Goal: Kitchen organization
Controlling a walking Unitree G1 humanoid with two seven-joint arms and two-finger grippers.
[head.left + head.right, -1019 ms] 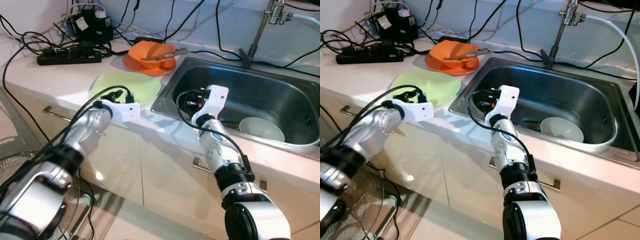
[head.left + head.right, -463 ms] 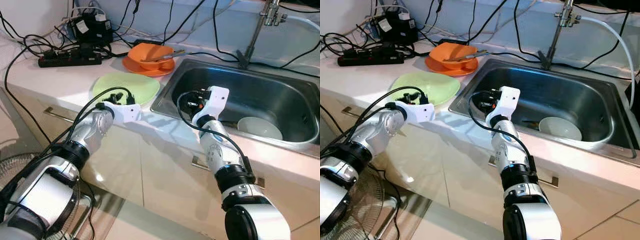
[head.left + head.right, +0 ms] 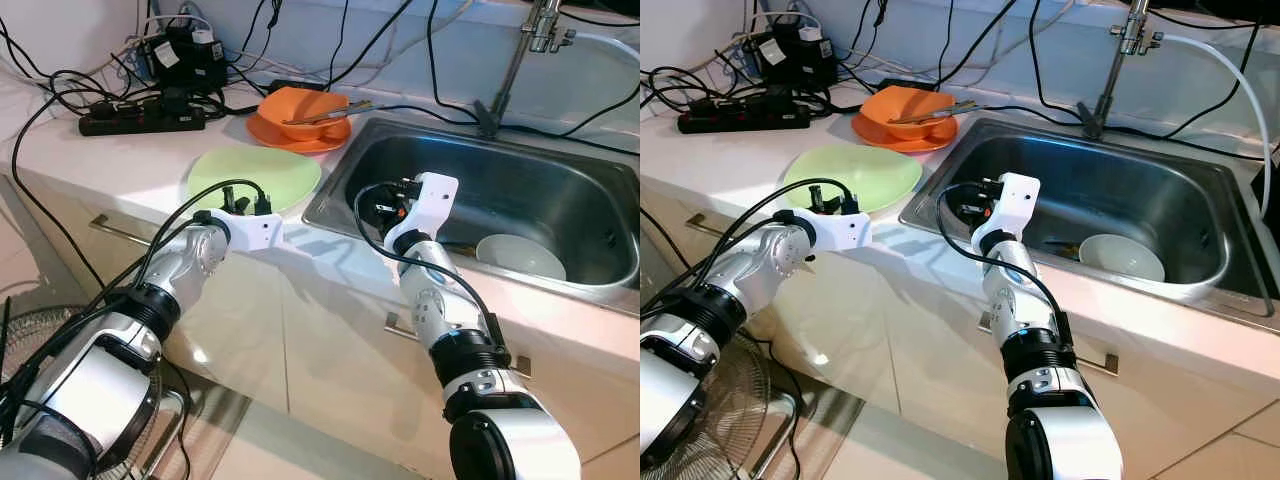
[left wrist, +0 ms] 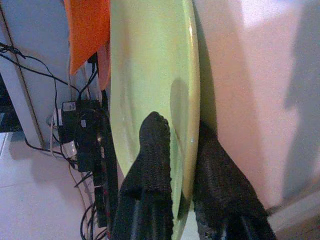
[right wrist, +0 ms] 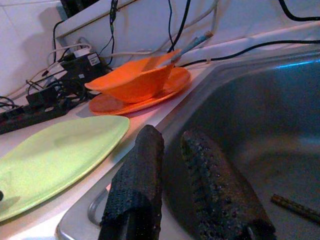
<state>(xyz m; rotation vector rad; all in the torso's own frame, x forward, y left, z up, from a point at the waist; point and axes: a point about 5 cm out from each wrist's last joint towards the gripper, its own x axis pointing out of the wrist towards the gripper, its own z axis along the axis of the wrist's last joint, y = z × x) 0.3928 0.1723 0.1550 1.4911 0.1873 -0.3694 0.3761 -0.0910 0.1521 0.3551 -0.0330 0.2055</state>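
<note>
While the stainless steel sink (image 3: 560,215) is taken as the landmark, the light green plate (image 3: 255,177) is seen lying flat on the white counter (image 3: 110,150) just beside the sink's left rim. The near edge of this plate is straddled by the left gripper (image 4: 177,165): one black finger (image 4: 150,150) is laid on the plate's upper face and the other is placed under its rim, so the fingers are still open around the plate's edge. An orange bowl (image 3: 300,103) is set on an orange plate (image 3: 298,130) behind the green plate, near the sink's far left corner, and chopsticks (image 3: 330,112) are rested across the bowl. A black power strip (image 3: 140,118) and tangled cables are found further left of the sink, against the wall.

The right gripper (image 5: 170,165) is held at the sink's left rim, just over the basin, with its fingers a little apart and nothing between them. A white bowl (image 3: 520,255) is seen on the sink's floor toward its near right side, and a thin chopstick (image 5: 295,207) is seen lying beside it. The faucet (image 3: 515,60) is mounted behind the sink.
</note>
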